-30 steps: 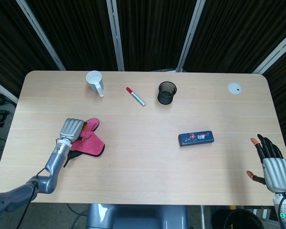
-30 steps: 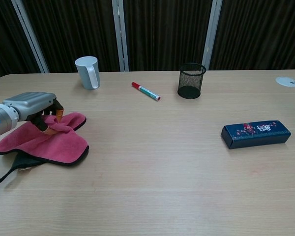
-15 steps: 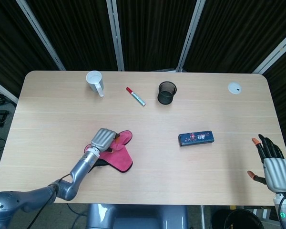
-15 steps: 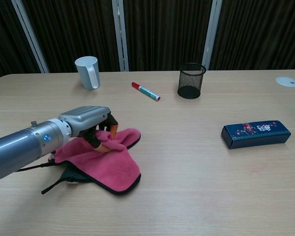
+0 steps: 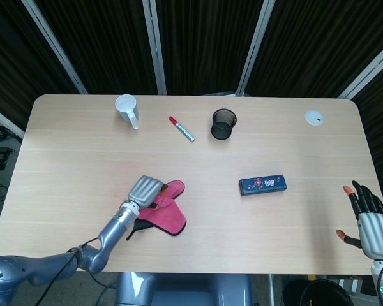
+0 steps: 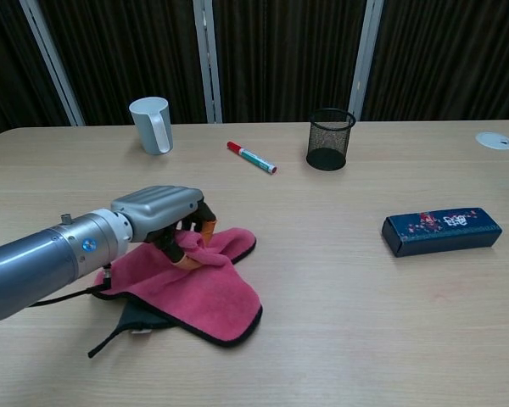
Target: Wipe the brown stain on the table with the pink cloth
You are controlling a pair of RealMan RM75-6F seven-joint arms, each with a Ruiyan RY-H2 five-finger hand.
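The pink cloth [image 5: 166,213] [image 6: 205,284] lies flat on the table [image 5: 287,146] left of centre, with a dark edge and a black strap trailing off its left side. My left hand [image 5: 145,190] [image 6: 163,216] presses down on the cloth's rear part and holds a fold of it between its curled fingers. No brown stain shows in either view; the cloth and hand may be over it. My right hand [image 5: 369,220] hovers at the table's right front corner with its fingers apart, holding nothing, seen only in the head view.
A white mug [image 5: 127,109] [image 6: 152,124], a red marker [image 5: 181,129] [image 6: 252,157] and a black mesh cup [image 5: 223,123] [image 6: 330,138] stand along the back. A dark blue pencil case [image 5: 262,185] [image 6: 441,230] lies right of centre. A white disc [image 5: 314,117] [image 6: 495,140] sits at back right.
My left hand has dragged the pink cloth to the right and slightly toward the front edge, most of the way within the first half second. The right hand has drifted a little to the right.
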